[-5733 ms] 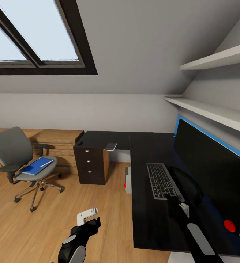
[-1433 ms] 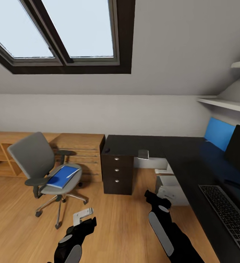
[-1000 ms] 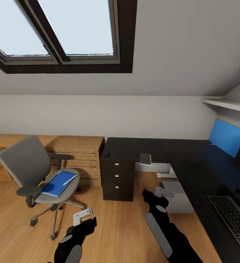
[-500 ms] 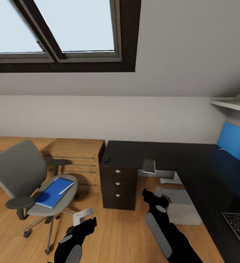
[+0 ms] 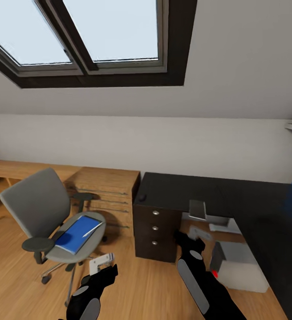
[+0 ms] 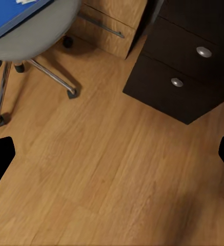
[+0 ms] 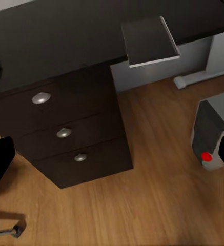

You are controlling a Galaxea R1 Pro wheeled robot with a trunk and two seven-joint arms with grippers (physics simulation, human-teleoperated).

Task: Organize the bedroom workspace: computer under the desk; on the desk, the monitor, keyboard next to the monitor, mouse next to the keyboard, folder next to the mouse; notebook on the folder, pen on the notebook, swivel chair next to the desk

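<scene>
Both arms point(image 5: 95, 286) low, forward; jaws seemingly parted.

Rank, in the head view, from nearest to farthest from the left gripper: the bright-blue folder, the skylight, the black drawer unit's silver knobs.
1. Bright-blue folder, on the grey chair seat just beyond the left gripper.
2. Silver knobs, to the gripper's right on the desk's black drawer unit.
3. Skylight, high in the sloped ceiling.

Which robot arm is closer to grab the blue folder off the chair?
Probably the left. The left gripper hangs open just beside the swivel chair, where the folder lies. The right gripper is by the desk drawers.
</scene>
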